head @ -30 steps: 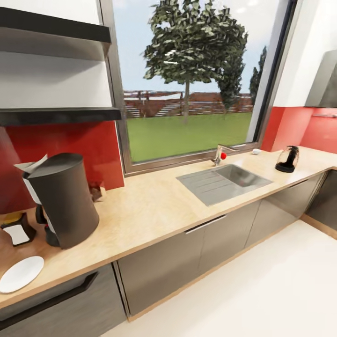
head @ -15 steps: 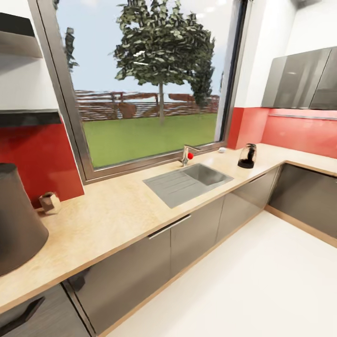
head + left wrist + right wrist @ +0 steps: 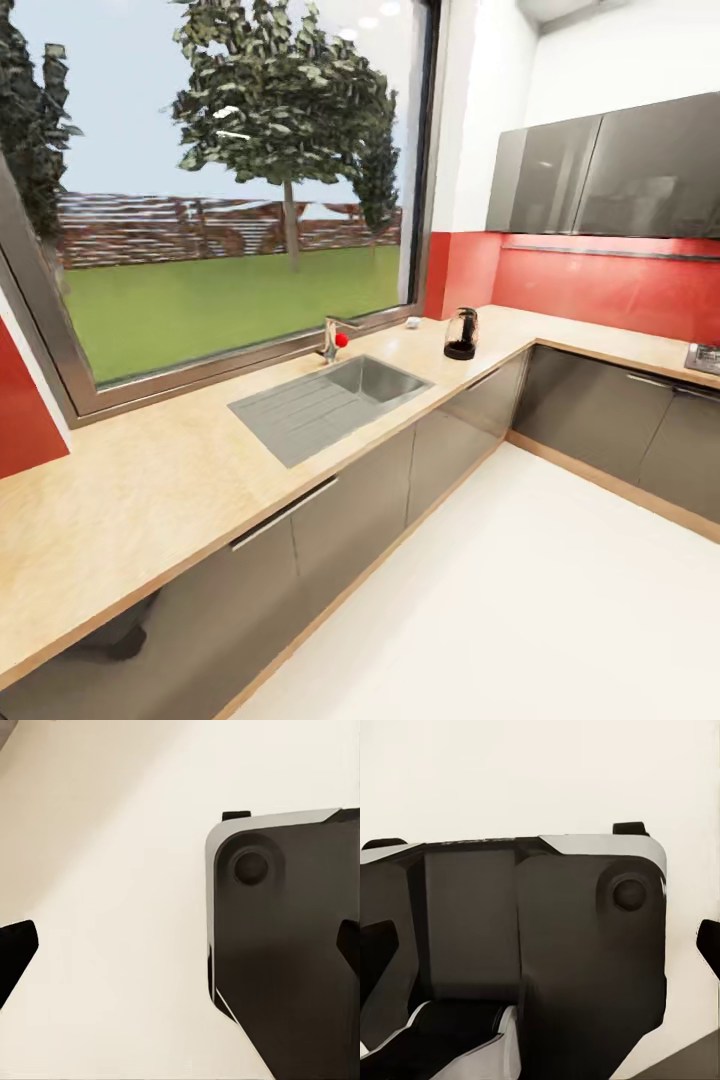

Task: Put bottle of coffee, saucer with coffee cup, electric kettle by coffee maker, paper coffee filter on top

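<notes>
The kettle (image 3: 461,333) stands upright on the countertop (image 3: 150,490) near the corner, well beyond the sink (image 3: 330,398) and tap (image 3: 333,340) under the window (image 3: 210,180). Both grippers, left (image 3: 180,952) and right (image 3: 540,952), are spread wide, holding nothing, above the robot base (image 3: 540,967)

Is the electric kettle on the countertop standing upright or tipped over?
Upright. The electric kettle stands on its black base on the kitchen countertop, past the sink, near the corner.

Bright, even daylight comes through the large window (image 3: 220,190), with soft glare on the glossy wall cabinets (image 3: 610,170). Wrist views are soft and blurred.
</notes>
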You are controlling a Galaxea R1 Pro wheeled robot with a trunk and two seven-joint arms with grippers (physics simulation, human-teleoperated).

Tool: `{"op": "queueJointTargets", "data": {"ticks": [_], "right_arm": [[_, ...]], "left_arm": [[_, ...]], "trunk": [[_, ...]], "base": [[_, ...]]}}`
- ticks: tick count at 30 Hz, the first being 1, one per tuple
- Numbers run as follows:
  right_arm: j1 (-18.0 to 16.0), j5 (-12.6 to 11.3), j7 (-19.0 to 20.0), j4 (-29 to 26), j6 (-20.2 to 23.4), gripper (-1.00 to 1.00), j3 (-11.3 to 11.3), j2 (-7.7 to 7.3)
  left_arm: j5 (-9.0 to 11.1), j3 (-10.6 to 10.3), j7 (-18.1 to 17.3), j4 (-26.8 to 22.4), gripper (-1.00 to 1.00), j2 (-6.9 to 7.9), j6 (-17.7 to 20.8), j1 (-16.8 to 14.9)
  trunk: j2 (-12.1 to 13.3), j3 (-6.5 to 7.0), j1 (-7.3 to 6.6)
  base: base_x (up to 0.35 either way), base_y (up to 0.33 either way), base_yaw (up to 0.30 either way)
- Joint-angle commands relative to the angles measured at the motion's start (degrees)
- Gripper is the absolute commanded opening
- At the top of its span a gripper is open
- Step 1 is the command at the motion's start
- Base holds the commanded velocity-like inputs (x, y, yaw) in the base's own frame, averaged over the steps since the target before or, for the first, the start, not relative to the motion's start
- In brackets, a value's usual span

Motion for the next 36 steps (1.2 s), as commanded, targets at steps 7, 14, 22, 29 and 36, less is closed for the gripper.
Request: {"op": "queueJointTargets", "data": {"ticks": [7, 14, 22, 29, 36], "right_arm": [[-0.04, -0.62, 0.11, -0.05, 0.27, 1.00, 0.48, -0.01], [-0.04, -0.56, 0.11, -0.05, 0.27, 1.00, 0.48, -0.01], [-0.04, -0.58, 0.11, -0.05, 0.27, 1.00, 0.48, 0.01], [-0.04, -0.55, 0.07, -0.05, 0.27, 1.00, 0.48, -0.01], [-0.04, -0.26, -0.13, -0.05, 0.02, 1.00, 0.77, -0.01]], "left_arm": [[-0.56, 0.38, 0.02, -0.15, 1.00, -0.07, -0.05, 0.02], [-0.56, 0.38, 0.02, -0.10, 1.00, -0.07, -0.05, 0.02], [-0.56, 0.44, 0.02, -0.07, 1.00, -0.15, -0.05, 0.02], [-0.56, 0.45, 0.02, -0.07, 1.00, -0.07, 0.03, 0.02], [-0.56, 0.47, 0.02, -0.07, 1.00, -0.07, 0.04, 0.02]], "trunk": [[-0.11, 0.07, 0.06], [-0.11, 0.10, 0.06], [-0.11, 0.10, 0.06], [-0.11, 0.10, 0.06], [-0.11, 0.10, 0.06]], "base": [[0.283, -0.202, -0.300], [0.283, -0.201, -0.300], [0.283, -0.205, -0.300], [0.283, -0.208, -0.296], [0.285, -0.202, -0.065]]}}
